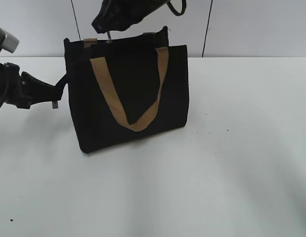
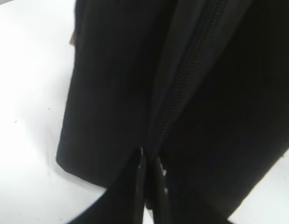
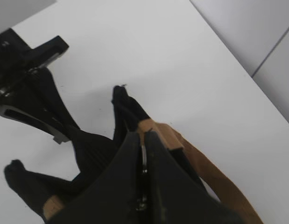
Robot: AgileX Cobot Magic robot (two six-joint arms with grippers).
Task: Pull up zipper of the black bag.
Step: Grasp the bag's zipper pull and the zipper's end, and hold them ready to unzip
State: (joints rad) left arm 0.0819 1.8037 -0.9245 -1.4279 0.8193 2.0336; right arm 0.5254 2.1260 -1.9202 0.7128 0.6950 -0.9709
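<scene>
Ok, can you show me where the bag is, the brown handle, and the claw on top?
black bag (image 1: 128,89): exterior view, on its front panel.
tan handle (image 1: 104,81): exterior view, on the left leg of the front loop.
right claw (image 3: 144,154): right wrist view, between its closed tips, on a silvery ring.

A white table (image 1: 232,163) with a few dark specks meets pale wall panels (image 1: 256,24) split by dark seams.

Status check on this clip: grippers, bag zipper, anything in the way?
Left gripper shut on the black bag at its end, on the zipper seam. Right gripper shut on the silvery pull tab at the top rim. Nothing blocking.
</scene>
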